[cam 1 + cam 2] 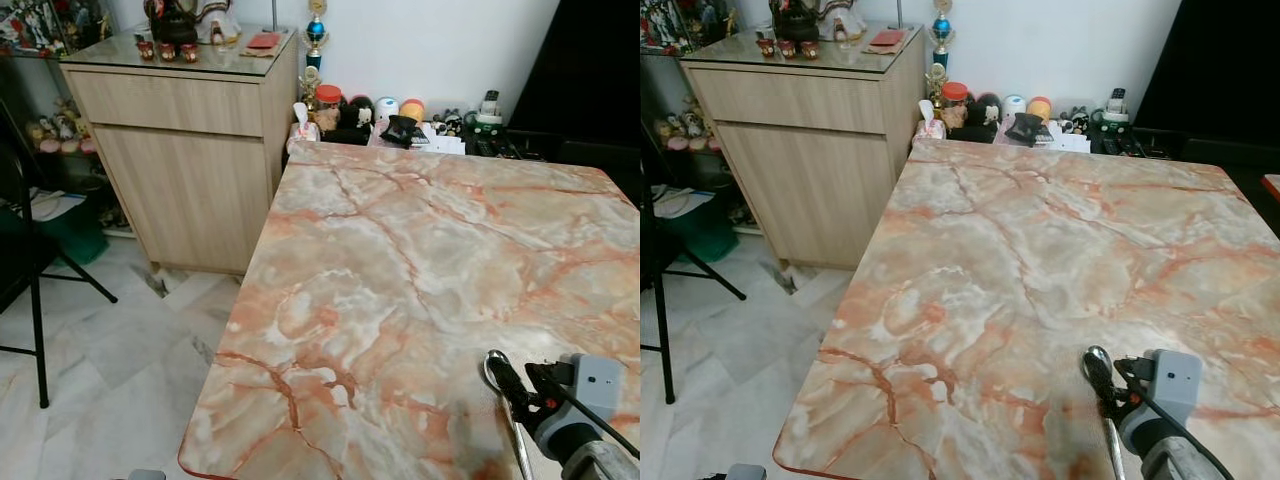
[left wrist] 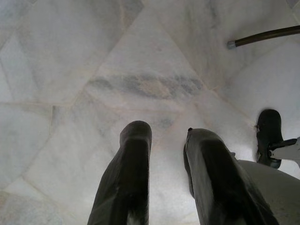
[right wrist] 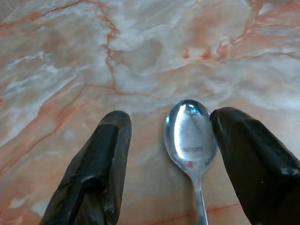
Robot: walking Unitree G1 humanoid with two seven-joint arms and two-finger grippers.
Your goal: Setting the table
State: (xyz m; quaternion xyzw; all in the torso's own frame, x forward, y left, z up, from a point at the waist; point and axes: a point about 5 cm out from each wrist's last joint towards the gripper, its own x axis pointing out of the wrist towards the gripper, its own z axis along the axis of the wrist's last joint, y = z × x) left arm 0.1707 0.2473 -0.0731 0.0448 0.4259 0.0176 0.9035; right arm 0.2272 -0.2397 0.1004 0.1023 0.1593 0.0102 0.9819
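A metal spoon (image 3: 190, 136) lies on the orange-veined marble table (image 1: 400, 230), near its front right corner, bowl pointing away from me. My right gripper (image 3: 169, 117) hovers low over it, open, with the spoon's bowl between the fingers and close against one black finger (image 3: 248, 154). In the eye view the right gripper (image 1: 502, 378) and the spoon (image 1: 494, 364) sit together at the table's near right. My left gripper (image 2: 167, 133) hangs beside me over the pale marble floor, fingers apart and holding nothing.
A wooden cabinet (image 1: 180, 150) with small figurines stands at the far left. Jars, a trophy and other clutter (image 1: 380, 115) sit beyond the table's far edge. A black folding chair (image 1: 30, 280) stands on the floor at the left. A chair leg (image 2: 262, 37) crosses the floor.
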